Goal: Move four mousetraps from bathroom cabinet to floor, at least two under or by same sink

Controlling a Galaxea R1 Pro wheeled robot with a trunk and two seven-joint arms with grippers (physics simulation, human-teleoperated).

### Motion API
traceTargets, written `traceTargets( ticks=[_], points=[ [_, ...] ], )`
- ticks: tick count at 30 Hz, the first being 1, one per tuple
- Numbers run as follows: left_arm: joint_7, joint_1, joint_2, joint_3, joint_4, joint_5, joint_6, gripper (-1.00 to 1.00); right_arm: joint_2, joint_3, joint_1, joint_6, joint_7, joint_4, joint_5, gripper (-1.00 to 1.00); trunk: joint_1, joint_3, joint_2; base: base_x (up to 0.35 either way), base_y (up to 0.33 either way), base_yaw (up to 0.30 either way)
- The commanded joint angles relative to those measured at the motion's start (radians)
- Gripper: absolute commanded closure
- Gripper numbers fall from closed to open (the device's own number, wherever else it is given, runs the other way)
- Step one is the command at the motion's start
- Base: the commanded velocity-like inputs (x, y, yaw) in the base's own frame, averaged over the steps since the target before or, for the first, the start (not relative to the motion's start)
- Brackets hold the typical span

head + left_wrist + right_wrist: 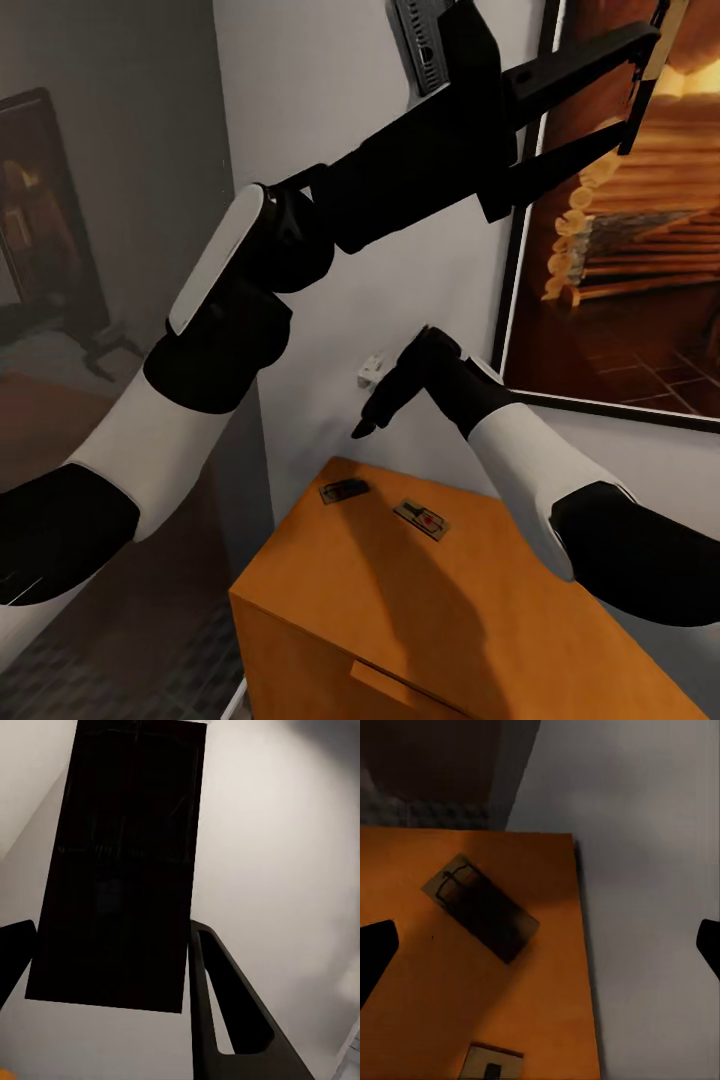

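Left end effector [625, 95] was raised high by the wall, fingers apart, holding a mousetrap | mousetraps [345, 490] [421, 519] lay flat on the cabinet [400, 610] top near its back edge; likely light, stiff, thin, best pinched across long edges | right end effector [375, 410] hovered above them, spread wide.

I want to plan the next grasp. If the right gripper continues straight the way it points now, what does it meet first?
Probably the cabinet top near the mousetrap at its wall edge; depth is unclear.
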Motion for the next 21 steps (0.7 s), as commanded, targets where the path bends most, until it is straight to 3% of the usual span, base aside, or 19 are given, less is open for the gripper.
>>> traceTargets(
  ticks=[1,5,10,21],
  points=[
    [0.007,-0.001,0.000,0.001,0.000,0.008,0.002,1.00,0.000,0.000,-0.001,-0.012,0.018,0.017,0.007,-1.00,0.000,-0.001,-0.001,0.000,0.000,0.000],
    [0.007,-0.001,0.000,-0.002,0.003,0.007,0.002,1.00,-0.001,-0.001,-0.001,-0.102,0.054,0.065,0.005,-1.00,0.000,-0.001,-0.001,0.000,0.000,0.000],
    [0.005,-0.001,0.001,-0.002,0.003,0.007,0.003,1.00,0.000,-0.002,-0.001,-0.132,0.124,0.076,0.005,-1.00,0.000,-0.001,-0.001,0.045,0.000,0.000],
    [0.004,-0.001,0.000,-0.003,0.003,0.007,0.003,1.00,0.005,0.000,0.002,-0.190,0.162,0.078,0.005,-1.00,0.000,-0.001,-0.001,0.088,0.000,0.000]
  ],
)
